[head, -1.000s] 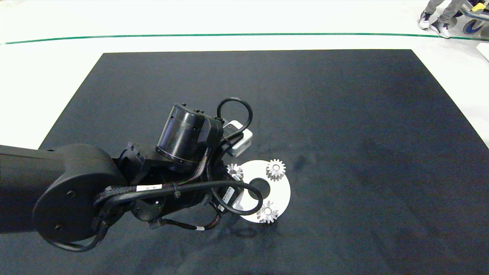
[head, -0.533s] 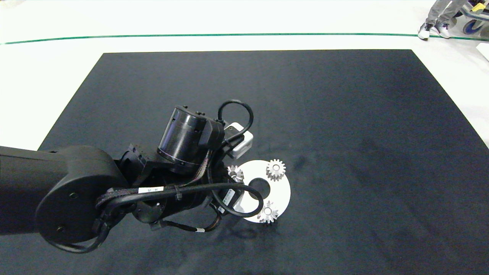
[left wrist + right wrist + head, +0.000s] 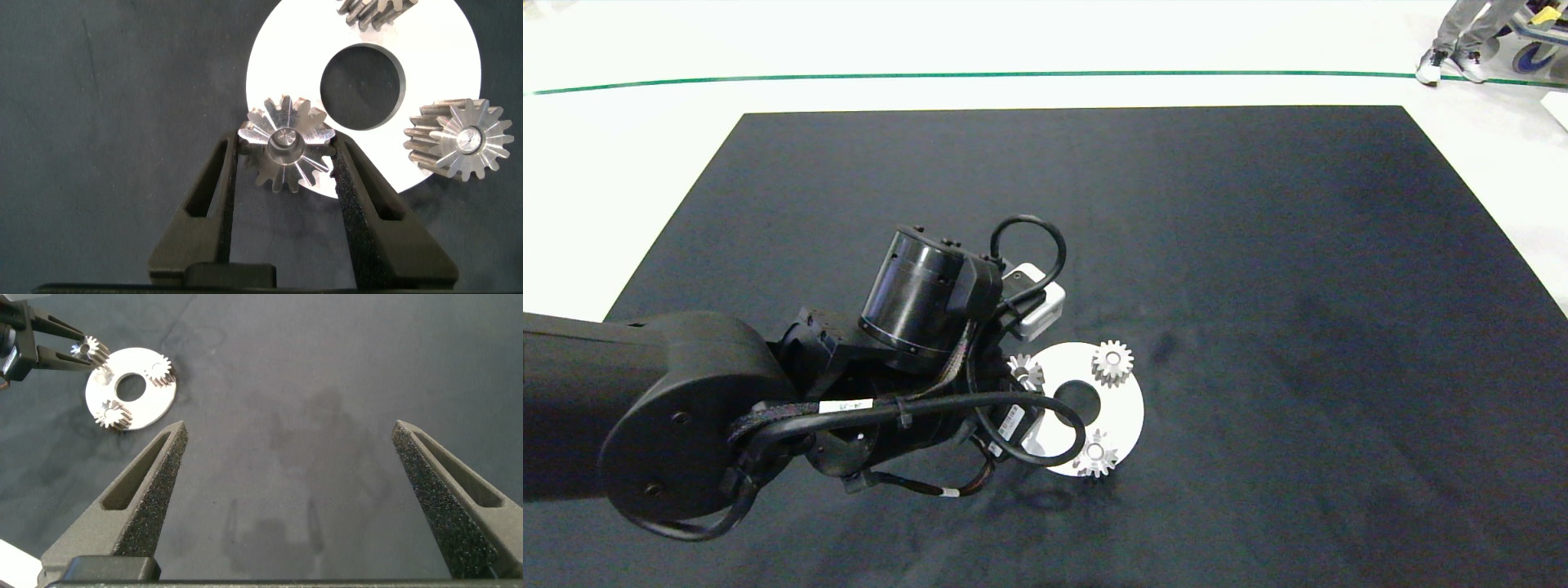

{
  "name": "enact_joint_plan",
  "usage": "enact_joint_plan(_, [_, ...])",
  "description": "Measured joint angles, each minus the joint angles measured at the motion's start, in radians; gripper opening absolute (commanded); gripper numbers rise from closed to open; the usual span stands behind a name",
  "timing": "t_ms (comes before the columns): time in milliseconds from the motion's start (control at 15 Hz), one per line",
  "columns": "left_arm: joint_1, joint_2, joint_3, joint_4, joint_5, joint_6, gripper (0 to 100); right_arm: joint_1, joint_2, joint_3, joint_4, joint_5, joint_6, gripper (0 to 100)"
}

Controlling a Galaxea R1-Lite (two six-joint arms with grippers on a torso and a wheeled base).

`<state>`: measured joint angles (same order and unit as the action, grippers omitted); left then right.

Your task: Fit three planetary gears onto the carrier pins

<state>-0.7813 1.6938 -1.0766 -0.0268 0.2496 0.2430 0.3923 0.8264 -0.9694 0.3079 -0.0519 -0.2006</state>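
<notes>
I can't read any text from here. The left arm [image 3: 670, 408] carries a small white tag [image 3: 845, 405] on its cable and a white sticker [image 3: 1008, 420] by the wrist; both bear printing, but I can't make out the characters. I see no other lettering on anything.

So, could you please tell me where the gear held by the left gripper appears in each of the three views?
Head view: the held gear sits at the white disc's left edge, beside the left arm.
Left wrist view: the gear is mid-picture between the left gripper's fingers.
Right wrist view: it is far off, at the disc's edge.
Shared landmark: the disc's centre hole.
</notes>
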Motion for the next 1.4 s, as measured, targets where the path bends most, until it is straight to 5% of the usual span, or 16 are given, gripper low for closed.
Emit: enact_joint_plan(1400, [0.002,0.0,0.0,0.003,0.008,0.078,25,0.0,-0.001,-0.001,-0.001,0.0,0.0,100])
